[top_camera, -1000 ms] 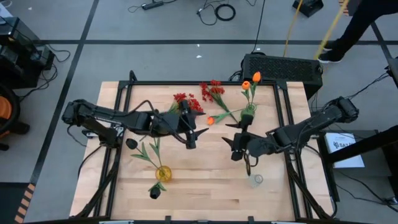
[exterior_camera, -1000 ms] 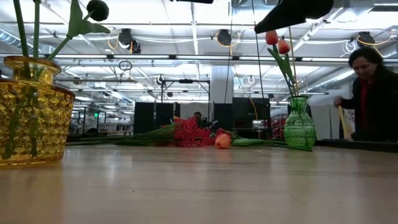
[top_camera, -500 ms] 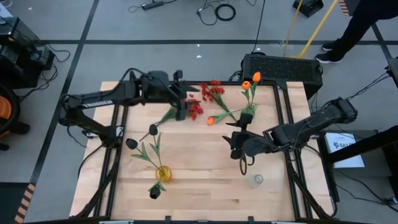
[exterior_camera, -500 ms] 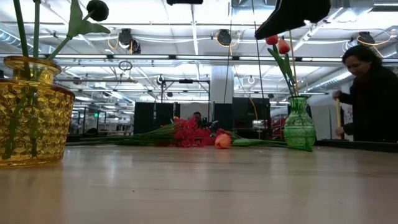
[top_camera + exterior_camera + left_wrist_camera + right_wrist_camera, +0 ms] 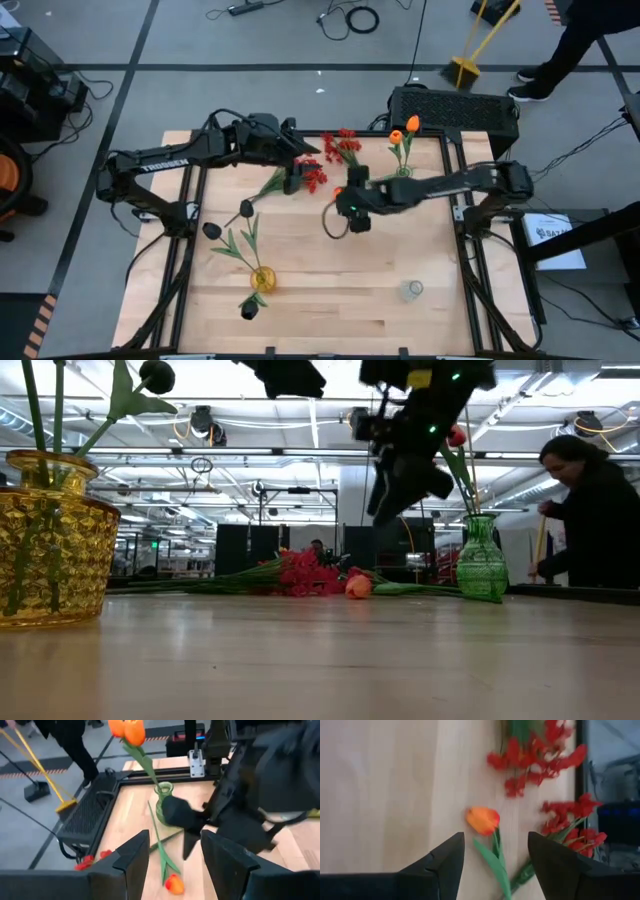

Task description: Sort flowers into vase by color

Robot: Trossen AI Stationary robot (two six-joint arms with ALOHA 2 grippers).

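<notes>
Flowers found partly sorted across the wooden table. At far left, noted black blooms standing in the yellow vase. Next along, saw the left gripper hovering above the red clusters lying at the table's far side, fingers parted with nothing between them. Just right of that, spotted the loose orange tulip flat on the wood, bloom near the red clusters, stem running toward the green vase. Found the right gripper poised over that tulip, fingers spread and holding nothing. Farther right, counted two orange blooms already upright in the green vase, and a clear glass vase standing alone nearer the front edge.

Judged the stems light, thin and springy, the blooms soft and easily crushed. Would take hold mid-stem, below the leaves, not at the head. Expected some slipping on the smooth stem and tangling among the bushy reds.

Could not make out the tulip from overhead, hidden under the right arm, nor how the red stems overlapped. Saw only part of a person at the far right.
</notes>
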